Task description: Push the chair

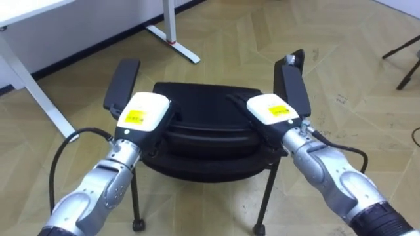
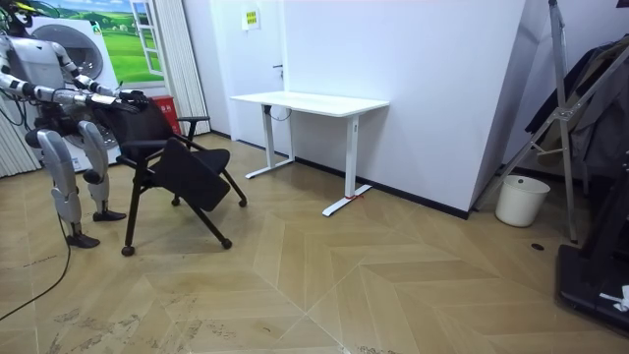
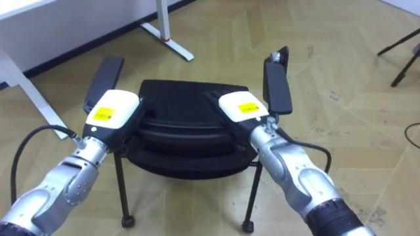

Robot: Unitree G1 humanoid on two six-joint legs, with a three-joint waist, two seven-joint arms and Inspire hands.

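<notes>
A black chair with two armrests and castor legs stands right in front of me on the wood floor. My left hand lies on the left end of its backrest top, dark fingers closed on it. My right hand rests on the right end, its fingers reaching inward over the backrest. My right hand is open. In the room view I stand at the room view's left behind the chair, both arms stretched forward to it, and the chair stands level on its legs.
A white desk stands by the wall beyond the chair; its foot and a slanted leg lie ahead. A black stand leg is at far right. A white bucket and a tall stand are further off.
</notes>
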